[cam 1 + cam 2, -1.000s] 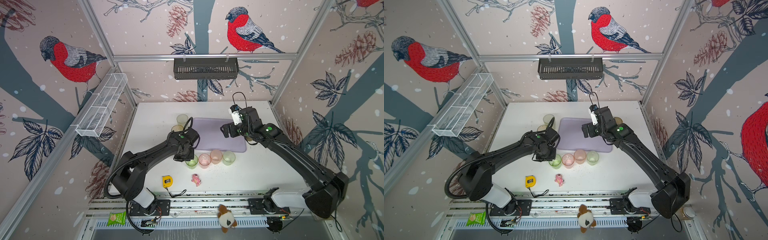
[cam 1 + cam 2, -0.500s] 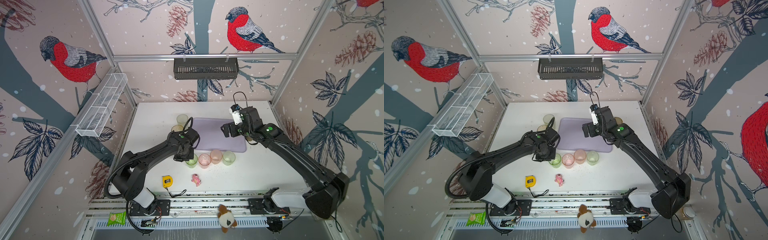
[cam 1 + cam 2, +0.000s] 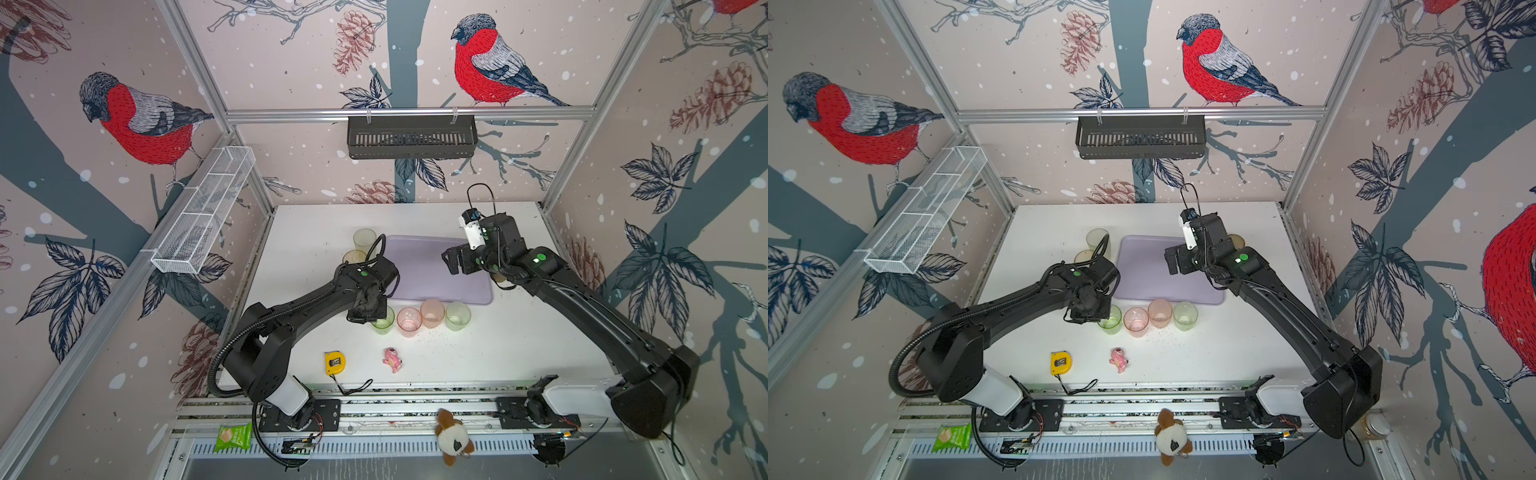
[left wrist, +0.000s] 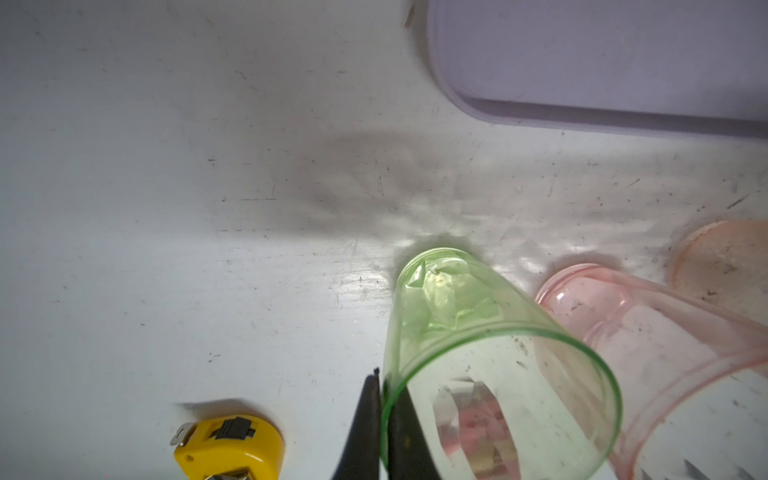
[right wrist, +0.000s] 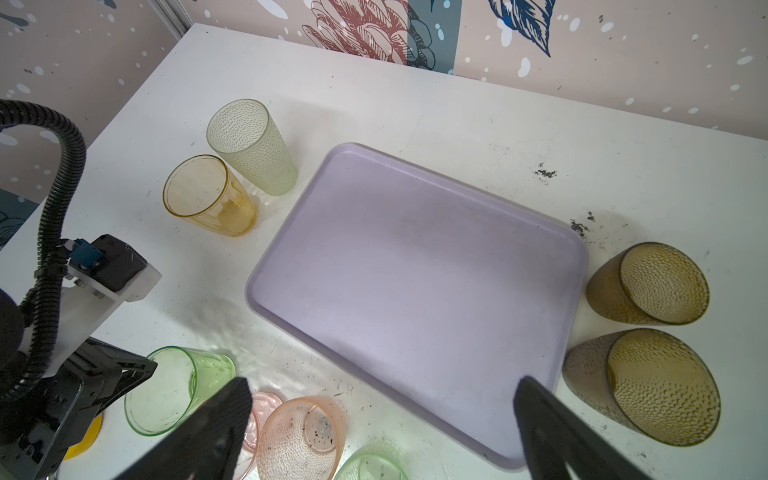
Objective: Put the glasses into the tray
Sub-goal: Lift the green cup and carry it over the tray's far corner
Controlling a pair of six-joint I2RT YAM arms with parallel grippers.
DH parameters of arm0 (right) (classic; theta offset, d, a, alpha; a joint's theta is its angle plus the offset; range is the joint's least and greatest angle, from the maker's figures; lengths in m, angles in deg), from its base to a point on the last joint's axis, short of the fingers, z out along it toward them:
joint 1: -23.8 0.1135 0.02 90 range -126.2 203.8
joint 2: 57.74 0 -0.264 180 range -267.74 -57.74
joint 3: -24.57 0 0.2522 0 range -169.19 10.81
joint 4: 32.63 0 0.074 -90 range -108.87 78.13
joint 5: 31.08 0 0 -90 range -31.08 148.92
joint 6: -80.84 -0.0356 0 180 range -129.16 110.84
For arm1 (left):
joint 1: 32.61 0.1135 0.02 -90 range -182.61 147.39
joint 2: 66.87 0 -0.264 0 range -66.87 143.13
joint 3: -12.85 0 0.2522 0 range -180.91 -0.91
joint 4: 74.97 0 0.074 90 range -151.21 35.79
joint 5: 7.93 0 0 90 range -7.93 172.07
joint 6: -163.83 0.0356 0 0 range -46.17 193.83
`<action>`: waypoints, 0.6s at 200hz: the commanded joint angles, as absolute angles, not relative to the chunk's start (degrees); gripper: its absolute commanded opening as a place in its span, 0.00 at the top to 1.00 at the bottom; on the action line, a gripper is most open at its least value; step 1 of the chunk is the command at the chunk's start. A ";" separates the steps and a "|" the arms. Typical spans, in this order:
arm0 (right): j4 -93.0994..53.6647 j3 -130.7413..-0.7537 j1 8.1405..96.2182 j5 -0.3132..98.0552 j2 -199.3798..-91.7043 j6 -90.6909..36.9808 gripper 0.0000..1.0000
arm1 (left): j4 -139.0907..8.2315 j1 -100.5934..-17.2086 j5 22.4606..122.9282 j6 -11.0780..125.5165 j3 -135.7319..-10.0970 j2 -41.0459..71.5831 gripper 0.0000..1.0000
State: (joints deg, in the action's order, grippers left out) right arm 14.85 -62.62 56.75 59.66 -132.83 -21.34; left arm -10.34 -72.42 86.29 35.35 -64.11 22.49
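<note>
The lavender tray lies bare at mid-table. Along its near edge stand a green glass, a pink one, a peach one and a pale green one. My left gripper is shut on the green glass, one finger inside its wall and one outside. My right gripper hangs open above the tray, holding nothing. A frosted glass and an amber glass stand left of the tray. Two brown glasses stand on its right.
A yellow tape measure and a small pink toy lie near the table's front. A black slotted basket hangs on the back wall, a white wire basket on the left wall. A plush toy sits on the front rail.
My left gripper's jaws have closed the last bit onto the green glass's wall. Neither arm has visibly shifted.
</note>
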 commanded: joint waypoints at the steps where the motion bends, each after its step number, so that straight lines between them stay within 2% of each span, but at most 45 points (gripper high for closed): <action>1: 13.53 -62.76 56.68 60.15 -132.40 -21.51 0.00 | -7.72 -72.51 87.98 35.59 -65.06 21.99 0.96; 63: 13.30 -62.78 56.32 59.98 -132.27 -21.45 0.00 | -2.19 -72.50 92.41 35.56 -73.14 23.39 0.97; 120: 13.39 -62.24 55.29 59.85 -131.59 -21.39 0.00 | 2.66 -72.48 95.11 35.33 -83.87 29.36 0.99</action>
State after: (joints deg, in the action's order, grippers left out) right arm 14.45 -62.58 55.63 59.66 -132.11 -21.34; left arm -2.01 -72.47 91.91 36.13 -79.94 27.30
